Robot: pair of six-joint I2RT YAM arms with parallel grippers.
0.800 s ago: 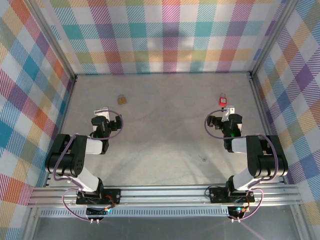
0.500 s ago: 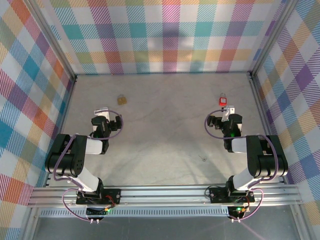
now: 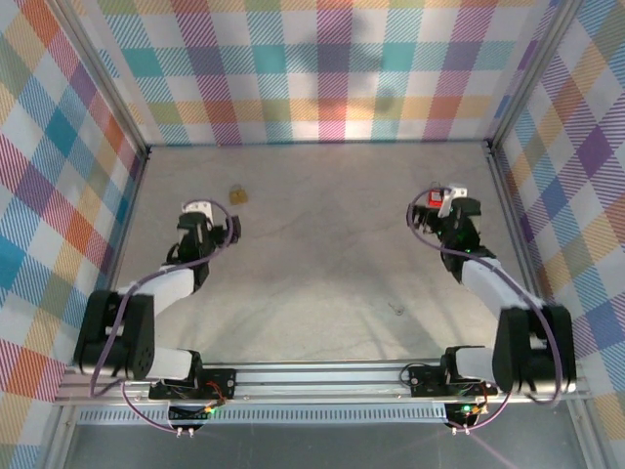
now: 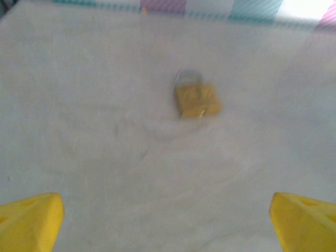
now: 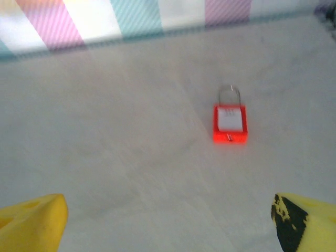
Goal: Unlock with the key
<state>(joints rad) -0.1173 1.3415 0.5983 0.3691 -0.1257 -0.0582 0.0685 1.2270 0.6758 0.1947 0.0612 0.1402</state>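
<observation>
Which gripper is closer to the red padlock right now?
Right. The right gripper sits just short of the red padlock; the left gripper is across the table near the brass padlock.

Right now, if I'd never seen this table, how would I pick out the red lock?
Take the grey table walled by checked cloth and look to its far right part, just ahead of the right arm's yellow fingers. A red padlock lies flat there, its thin shackle pointing away from them. Unlike the brass padlock far to the left, its body is red with a white label.
</observation>
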